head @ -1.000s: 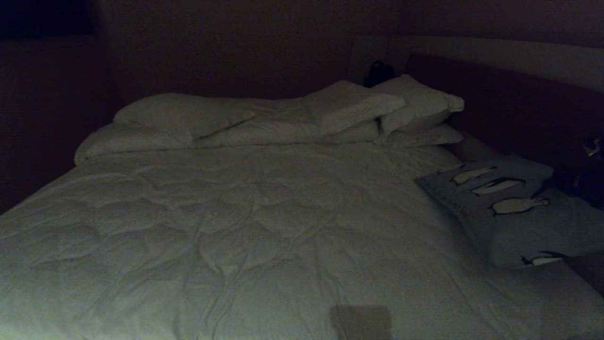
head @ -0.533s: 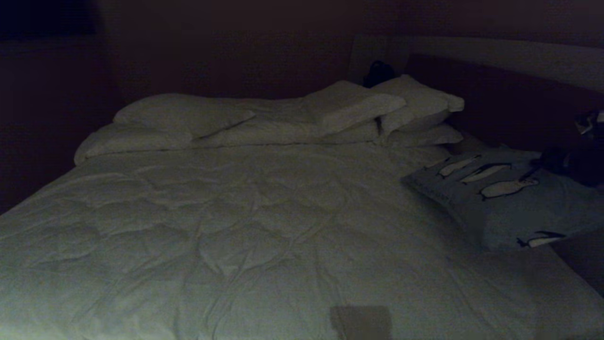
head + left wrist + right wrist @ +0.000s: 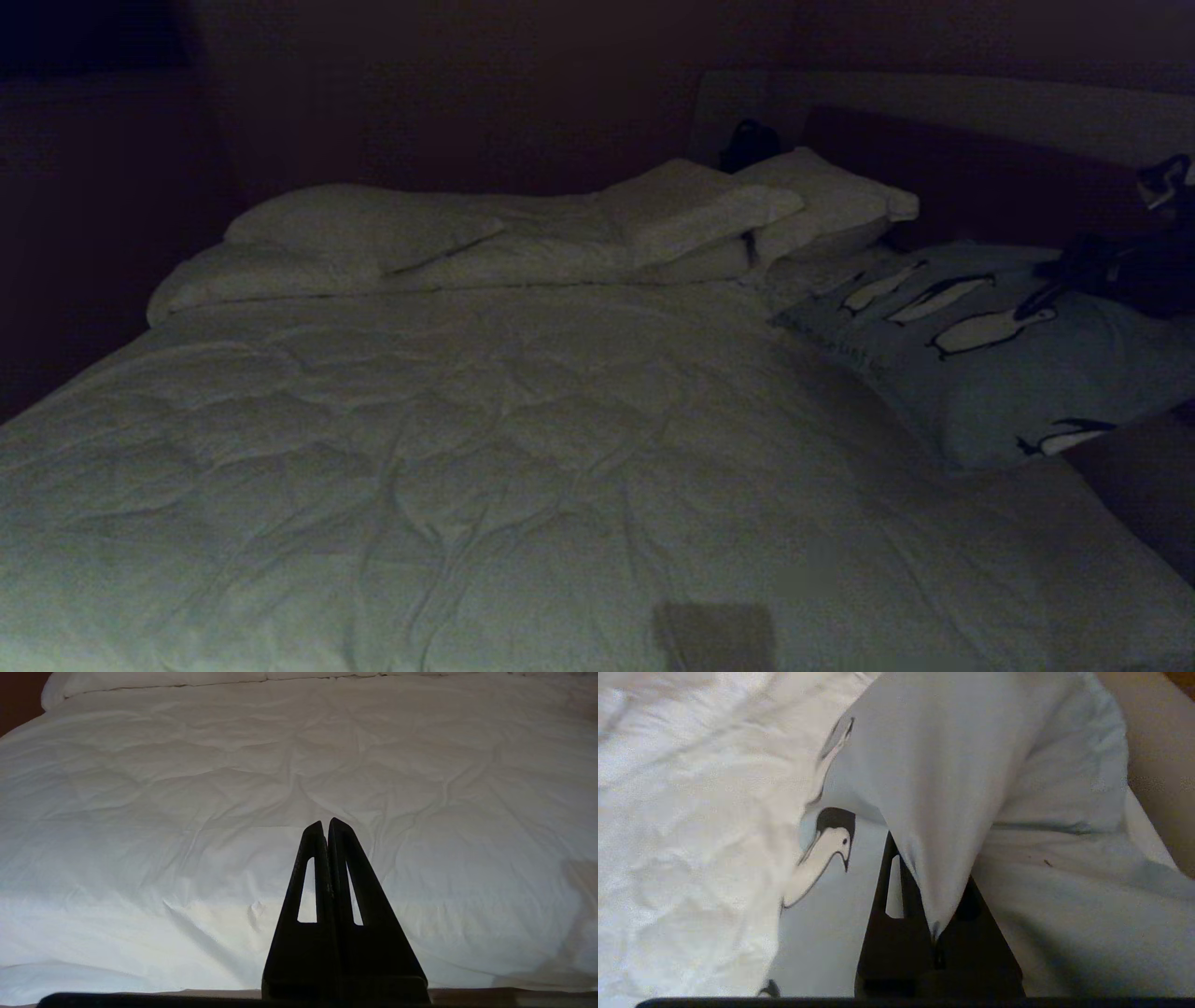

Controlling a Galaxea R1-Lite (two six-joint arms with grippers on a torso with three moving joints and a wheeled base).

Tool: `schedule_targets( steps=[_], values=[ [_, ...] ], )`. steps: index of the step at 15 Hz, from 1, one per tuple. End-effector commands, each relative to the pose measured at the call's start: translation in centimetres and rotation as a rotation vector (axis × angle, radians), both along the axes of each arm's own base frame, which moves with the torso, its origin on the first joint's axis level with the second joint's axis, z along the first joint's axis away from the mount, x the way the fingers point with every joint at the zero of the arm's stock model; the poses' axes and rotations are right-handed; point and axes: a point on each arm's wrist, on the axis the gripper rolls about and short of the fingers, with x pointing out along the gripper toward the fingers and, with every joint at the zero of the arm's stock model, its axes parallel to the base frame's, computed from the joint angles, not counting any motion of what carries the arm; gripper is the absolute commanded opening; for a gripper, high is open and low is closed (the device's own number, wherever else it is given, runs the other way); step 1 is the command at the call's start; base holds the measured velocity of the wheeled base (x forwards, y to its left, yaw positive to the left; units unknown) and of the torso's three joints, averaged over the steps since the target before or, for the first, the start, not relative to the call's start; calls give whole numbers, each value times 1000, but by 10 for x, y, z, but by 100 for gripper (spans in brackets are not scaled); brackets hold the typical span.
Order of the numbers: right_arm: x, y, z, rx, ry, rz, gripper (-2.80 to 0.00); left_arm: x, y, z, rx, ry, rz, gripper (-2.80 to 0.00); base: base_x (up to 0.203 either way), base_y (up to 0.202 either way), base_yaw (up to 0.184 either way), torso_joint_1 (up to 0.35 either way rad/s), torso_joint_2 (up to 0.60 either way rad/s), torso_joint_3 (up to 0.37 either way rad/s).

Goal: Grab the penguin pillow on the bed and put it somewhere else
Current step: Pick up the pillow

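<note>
The right gripper [image 3: 1074, 275] has lifted higher and toward the headboard [image 3: 980, 187], its fingers clamped on a fold of the penguin pillow [image 3: 980, 373], which hangs tilted over the bed's [image 3: 467, 448] right edge. The left gripper [image 3: 327, 826], fingers together, hovers over the duvet.

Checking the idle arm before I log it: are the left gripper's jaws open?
No: the left gripper has its jaws pressed together, empty, above the white duvet of the bed.

The head camera is looking down across the bed [image 3: 485, 448]. Both wrist cameras are facing its duvet closely, the right one nearest the penguin pillow [image 3: 971, 765].
</note>
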Motion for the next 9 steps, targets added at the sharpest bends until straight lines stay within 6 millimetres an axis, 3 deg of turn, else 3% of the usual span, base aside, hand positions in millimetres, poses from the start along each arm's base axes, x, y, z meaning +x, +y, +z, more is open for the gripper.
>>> schedule_targets(
  steps=[1, 6, 9],
  values=[
    [-9, 8, 19, 5, -50, 8, -280, 0, 0, 0, -1, 0, 1, -280, 0, 0, 0, 0, 0, 0],
    [-22, 23, 43, 1, -115, 24, -280, 0, 0, 0, -1, 0, 1, -280, 0, 0, 0, 0, 0, 0],
    [-20, 30, 43, 15, -117, 41, -280, 0, 0, 0, -1, 0, 1, -280, 0, 0, 0, 0, 0, 0]
  ],
)
